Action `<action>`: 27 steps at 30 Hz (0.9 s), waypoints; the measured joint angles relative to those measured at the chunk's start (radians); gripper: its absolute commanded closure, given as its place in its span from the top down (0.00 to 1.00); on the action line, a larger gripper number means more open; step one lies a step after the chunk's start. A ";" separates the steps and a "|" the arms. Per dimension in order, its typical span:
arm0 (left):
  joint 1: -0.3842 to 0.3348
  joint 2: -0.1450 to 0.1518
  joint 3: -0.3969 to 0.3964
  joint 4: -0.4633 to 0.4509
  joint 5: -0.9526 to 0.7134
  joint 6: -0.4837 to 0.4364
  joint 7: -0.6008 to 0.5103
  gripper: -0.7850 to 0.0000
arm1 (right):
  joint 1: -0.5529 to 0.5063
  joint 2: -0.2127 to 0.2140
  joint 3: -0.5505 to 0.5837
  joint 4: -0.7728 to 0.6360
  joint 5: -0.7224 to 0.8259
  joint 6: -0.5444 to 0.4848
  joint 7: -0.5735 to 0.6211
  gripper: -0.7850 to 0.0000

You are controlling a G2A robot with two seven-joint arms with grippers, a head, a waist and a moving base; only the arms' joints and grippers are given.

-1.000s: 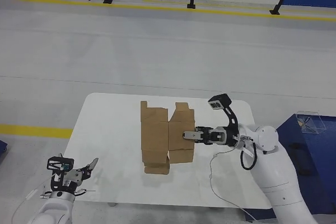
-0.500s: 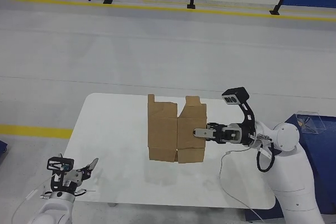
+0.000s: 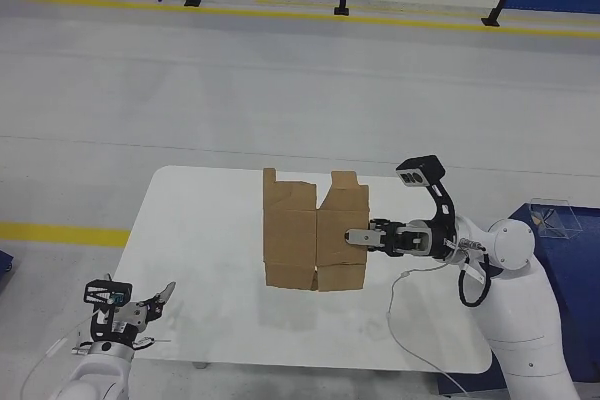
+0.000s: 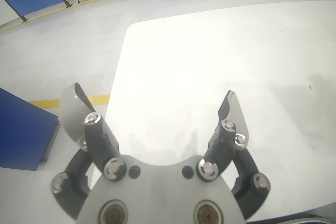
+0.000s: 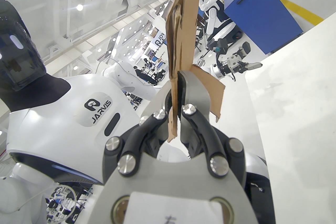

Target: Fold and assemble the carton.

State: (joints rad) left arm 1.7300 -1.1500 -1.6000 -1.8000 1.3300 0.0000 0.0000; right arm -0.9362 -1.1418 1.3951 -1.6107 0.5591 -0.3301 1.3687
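**White counter, flat carton: assembly hardly begun**

White counter (image 3: 200, 260) stands on a pale grey workshop floor, with yellow floor lines beyond it and blue cabinets at either side. Over the middle of it hangs the carton (image 3: 300, 245), which appears lifted clear of the top, judging by the soft shadow beneath it. The right pincer (image 3: 350, 238) pinches the carton by its right edge, its fingers (image 5: 194, 93) pressed onto the board from both sides.

As for progress, I judge the job to be at its start. The carton is a collapsed blank of brown corrugated board: two panels side by side with a crease down the middle, and notched flaps along the far and near edges. Seen edge-on from the right wrist, its layers lie close together and no box space has opened, though one small flap by the grip has bent outward. Opening the sleeve into a box and turning in and closing the flaps all remain to be done.

The left pincer (image 4: 153, 91) is spread wide and holds nothing, over the near left corner of the counter, well apart from the carton.
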 measured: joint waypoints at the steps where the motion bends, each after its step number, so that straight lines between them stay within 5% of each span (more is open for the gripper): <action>1: 0.000 0.000 0.000 0.000 0.000 0.000 0.000 1.00 | 0.000 0.000 0.000 0.000 0.000 0.000 0.000 0.00; 12: 0.000 0.000 0.000 0.000 0.000 0.000 0.000 1.00 | -0.016 -0.001 -0.006 0.003 0.034 0.041 -0.043 0.00; 22: 0.000 0.000 0.000 0.000 0.000 0.000 0.000 1.00 | -0.012 -0.041 -0.128 0.212 0.728 0.565 0.032 0.00; 27: 0.000 0.000 0.000 0.000 0.000 0.000 0.000 1.00 | -0.009 -0.071 -0.257 0.282 1.012 0.807 -0.025 0.00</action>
State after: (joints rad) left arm 1.7300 -1.1500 -1.6000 -1.8000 1.3300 0.0000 0.0000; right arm -0.9453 -1.2132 1.1383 -1.3287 1.5714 0.4773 1.3435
